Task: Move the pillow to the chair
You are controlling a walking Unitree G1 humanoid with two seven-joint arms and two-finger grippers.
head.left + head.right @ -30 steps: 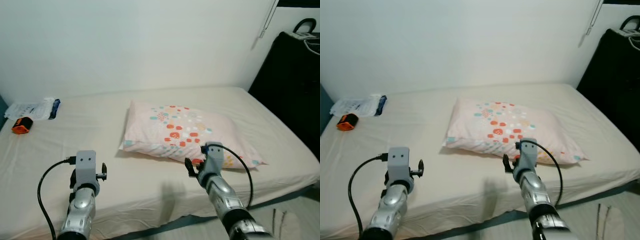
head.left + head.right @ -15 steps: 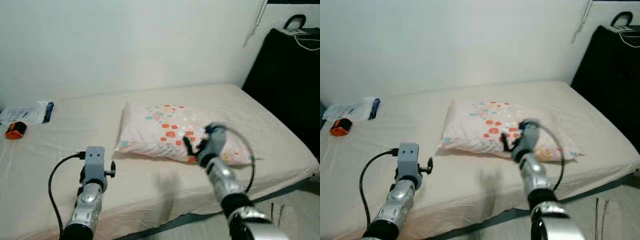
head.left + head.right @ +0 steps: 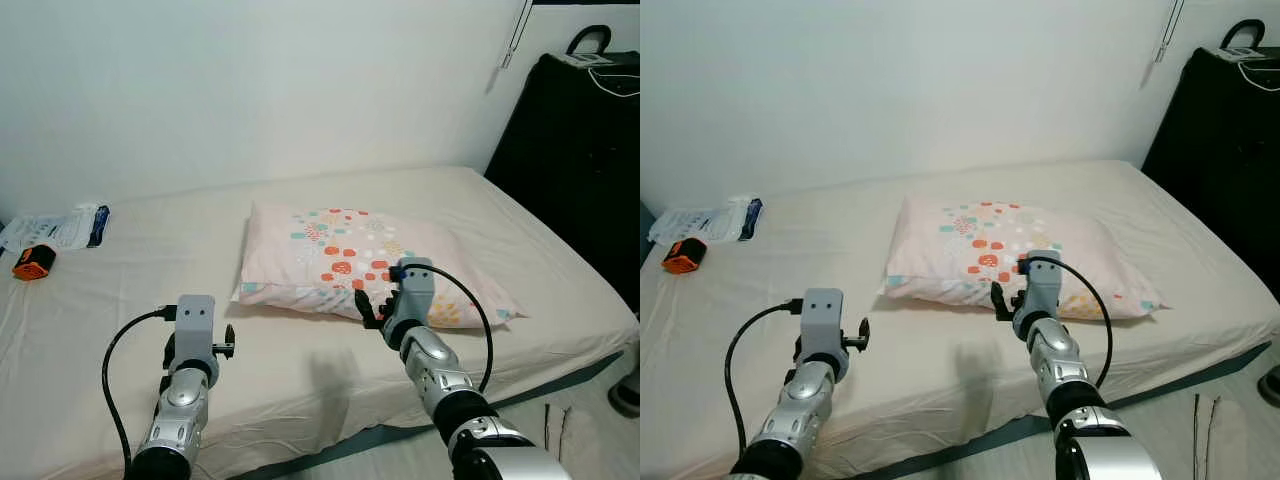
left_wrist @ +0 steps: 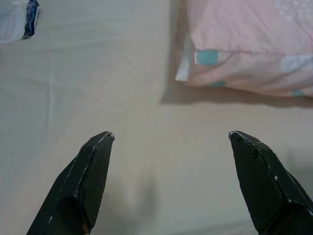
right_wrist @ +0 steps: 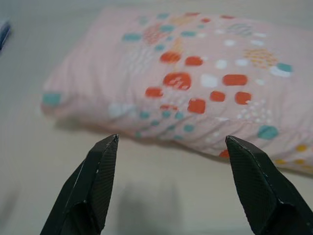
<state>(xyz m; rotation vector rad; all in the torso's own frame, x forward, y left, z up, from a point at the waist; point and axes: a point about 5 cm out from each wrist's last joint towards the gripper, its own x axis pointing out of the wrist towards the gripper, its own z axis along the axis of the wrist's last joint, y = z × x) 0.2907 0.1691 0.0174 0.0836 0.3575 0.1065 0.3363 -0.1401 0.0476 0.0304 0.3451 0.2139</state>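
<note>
A pale pink pillow (image 3: pixel 340 255) with red, teal and white spots lies flat in the middle of the bed. My right gripper (image 5: pixel 171 144) is open just in front of the pillow's near edge (image 5: pixel 195 98), with nothing between its fingers. My left gripper (image 4: pixel 170 137) is open too, over the bare sheet in front of the pillow's near left corner (image 4: pixel 195 58). In the head views the right wrist (image 3: pixel 412 290) reaches the pillow's front edge and the left wrist (image 3: pixel 194 330) is lower left of it.
The bed (image 3: pixel 130 270) has a beige sheet. An orange object (image 3: pixel 32 262) and a white packet (image 3: pixel 60 225) lie at its far left. A black bag or case (image 3: pixel 580 150) stands to the right of the bed. Floor (image 3: pixel 580 420) shows at the lower right.
My right arm has drawn back a little to the pillow's front edge, after swinging up half a second ago. The camera shifted between frames. The pillow lies where it was.
</note>
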